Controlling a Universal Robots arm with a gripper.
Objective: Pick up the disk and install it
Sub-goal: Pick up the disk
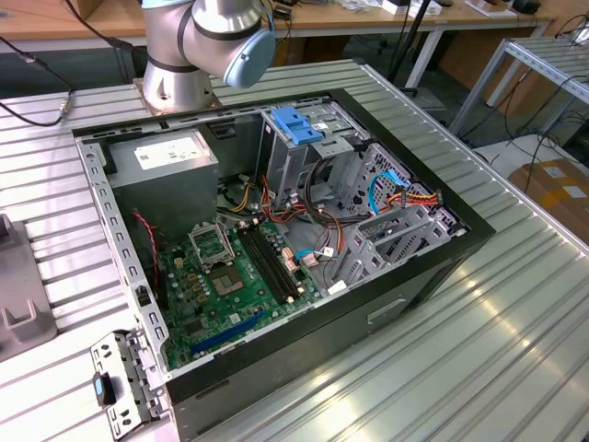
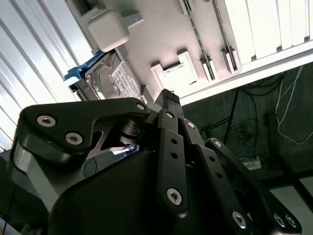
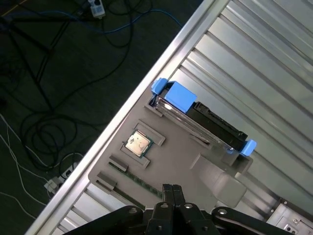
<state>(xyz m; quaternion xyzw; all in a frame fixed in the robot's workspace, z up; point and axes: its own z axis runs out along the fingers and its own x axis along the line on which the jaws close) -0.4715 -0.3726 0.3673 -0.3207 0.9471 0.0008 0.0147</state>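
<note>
The disk (image 3: pixel 208 120) is a dark hard drive in a bright blue carrier. It stands on edge in a slot of a grey holder tray (image 3: pixel 171 142) on the ribbed metal table. In the second wrist view the disk (image 2: pixel 113 78) shows its labelled face with a blue corner beside it. My gripper (image 3: pixel 171 187) hovers over the tray, apart from the disk, its two black fingers pressed together with nothing between them. In the second wrist view the gripper (image 2: pixel 166 94) points toward the tray next to the disk.
The tray also holds a processor chip (image 3: pixel 137 143) and a memory stick (image 3: pixel 139 180). The table edge (image 3: pixel 146 83) drops to a floor with cables. The open computer case (image 1: pixel 276 230) holds a drive cage with a light-blue latch (image 1: pixel 299 124), a power supply (image 1: pixel 166 157) and a motherboard (image 1: pixel 230 276).
</note>
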